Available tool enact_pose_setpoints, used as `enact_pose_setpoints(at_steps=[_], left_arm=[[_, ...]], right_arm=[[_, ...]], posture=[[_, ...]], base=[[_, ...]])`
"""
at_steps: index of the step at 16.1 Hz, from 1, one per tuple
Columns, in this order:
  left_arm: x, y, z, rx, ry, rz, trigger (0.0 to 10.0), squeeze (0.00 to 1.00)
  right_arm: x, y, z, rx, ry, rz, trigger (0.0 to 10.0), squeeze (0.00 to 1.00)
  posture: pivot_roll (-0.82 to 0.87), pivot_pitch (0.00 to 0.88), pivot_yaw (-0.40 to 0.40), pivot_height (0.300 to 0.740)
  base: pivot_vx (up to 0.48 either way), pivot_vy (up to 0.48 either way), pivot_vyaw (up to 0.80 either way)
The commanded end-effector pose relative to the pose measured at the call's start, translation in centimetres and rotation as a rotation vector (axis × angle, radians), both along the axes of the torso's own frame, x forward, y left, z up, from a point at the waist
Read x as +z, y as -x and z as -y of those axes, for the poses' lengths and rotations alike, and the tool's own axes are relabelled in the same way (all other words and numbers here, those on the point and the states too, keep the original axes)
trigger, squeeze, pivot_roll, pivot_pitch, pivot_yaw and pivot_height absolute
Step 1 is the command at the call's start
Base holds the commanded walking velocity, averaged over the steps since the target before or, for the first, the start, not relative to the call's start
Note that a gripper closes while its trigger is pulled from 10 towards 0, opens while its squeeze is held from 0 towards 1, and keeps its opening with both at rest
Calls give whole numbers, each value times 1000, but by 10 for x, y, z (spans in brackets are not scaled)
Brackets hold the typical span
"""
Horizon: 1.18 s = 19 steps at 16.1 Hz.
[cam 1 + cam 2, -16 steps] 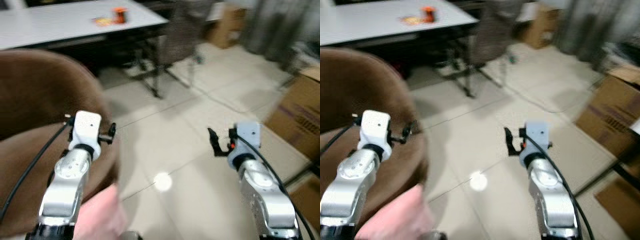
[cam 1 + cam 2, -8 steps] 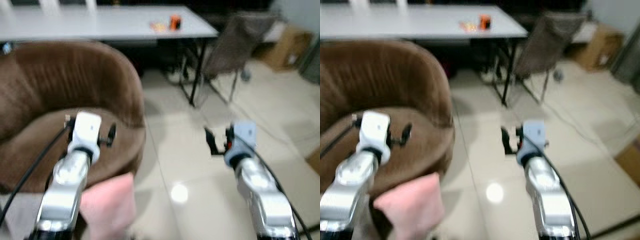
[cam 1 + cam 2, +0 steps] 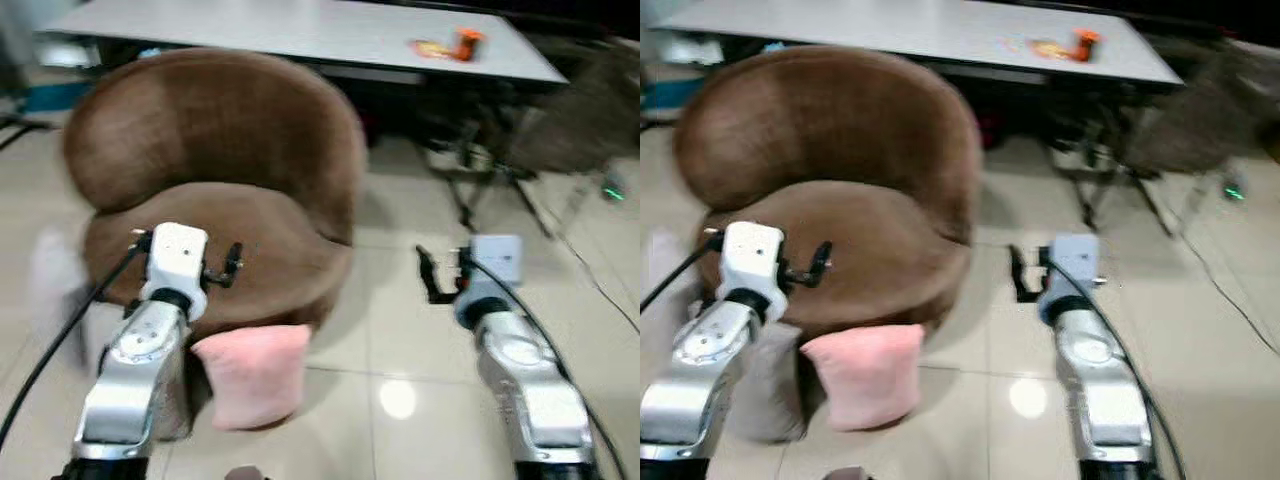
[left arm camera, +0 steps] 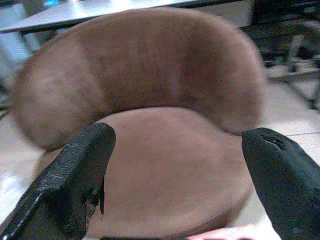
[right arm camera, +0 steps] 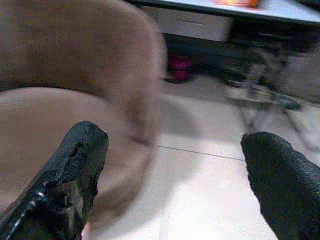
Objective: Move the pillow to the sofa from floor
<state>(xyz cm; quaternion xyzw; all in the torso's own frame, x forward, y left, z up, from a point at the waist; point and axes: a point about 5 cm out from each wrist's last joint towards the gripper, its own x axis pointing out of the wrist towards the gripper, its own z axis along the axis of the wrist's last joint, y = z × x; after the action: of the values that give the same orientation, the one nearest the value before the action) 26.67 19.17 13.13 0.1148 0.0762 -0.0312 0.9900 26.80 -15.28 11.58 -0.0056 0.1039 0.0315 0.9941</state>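
- The pink pillow [image 3: 255,372] rests on the tiled floor [image 3: 400,330], leaning against the front base of the round brown sofa [image 3: 225,190], at about 6 o'clock from the seat cushion.
- The left pincer [image 3: 228,266] hangs above the seat's front edge, at roughly 11 o'clock from the pillow and apart from it. In the left wrist view its two black fingers [image 4: 75,170] stand wide apart with only the sofa seat between them, so it is released and holds nothing.
- The right pincer [image 3: 430,277] hovers over bare floor at 3 o'clock from the sofa, well apart from the pillow. The right wrist view shows its fingers [image 5: 75,165] spread wide with nothing between them: released as well.
- Behind the sofa, at 12 o'clock, stands a long white counter [image 3: 300,30] carrying a small orange object [image 3: 465,42] near its right end.
- A dark chair [image 3: 570,120] sits at about 2 o'clock, blurred.
- A bright spot of light reflects off the tiles [image 3: 397,397] between the two arms.
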Motion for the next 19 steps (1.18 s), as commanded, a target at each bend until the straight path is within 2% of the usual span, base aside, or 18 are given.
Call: enact_pose_setpoints(at_steps=[1, 8, 9, 10, 11, 12, 14, 16, 19], left_arm=[[4, 0, 3, -18, 10, 20, 10000, 157], [4, 2, -1, -4, -3, 25, 10000, 149], [4, 2, -1, -4, -4, 24, 10000, 145], [4, 2, -1, -2, -6, 24, 10000, 141], [4, 2, -1, 2, -10, 27, 10000, 129], [5, 2, -2, 6, -14, 30, 10000, 114], [4, 1, -2, 2, -27, 34, 10000, 63], [4, 2, 0, -32, -59, 50, 10000, 59], [-1, 4, 2, -37, -39, 23, 10000, 63]], right_arm=[[4, -1, 5, -11, 16, 18, 10000, 1000], [4, -6, 4, -20, 28, 23, 10000, 1000], [4, -7, 4, -26, 29, 26, 10000, 1000], [3, -7, 6, -36, 29, 20, 10000, 902], [2, -8, 6, -37, 24, 11, 10000, 114], [2, -9, 5, -28, 19, 13, 10000, 0], [5, -9, 5, -16, 29, 29, 10000, 0], [3, -8, 7, -30, 26, 15, 10000, 0], [4, -8, 8, -28, 30, 24, 10000, 0]], posture=[[-124, 0, -62, 740], [-115, 0, -70, 740], [-112, 0, -73, 740], [-112, 0, -73, 740], [-112, 0, -73, 740], [-111, 0, -76, 740], [-114, 0, -76, 740], [-114, 0, -77, 735], [-118, 0, -74, 700]], base=[[386, 0, 800], [425, 0, 800], [431, 0, 0], [428, 0, 0], [375, 0, 0], [244, 0, 0], [0, 0, 0], [0, 0, 0], [0, 0, 0]])
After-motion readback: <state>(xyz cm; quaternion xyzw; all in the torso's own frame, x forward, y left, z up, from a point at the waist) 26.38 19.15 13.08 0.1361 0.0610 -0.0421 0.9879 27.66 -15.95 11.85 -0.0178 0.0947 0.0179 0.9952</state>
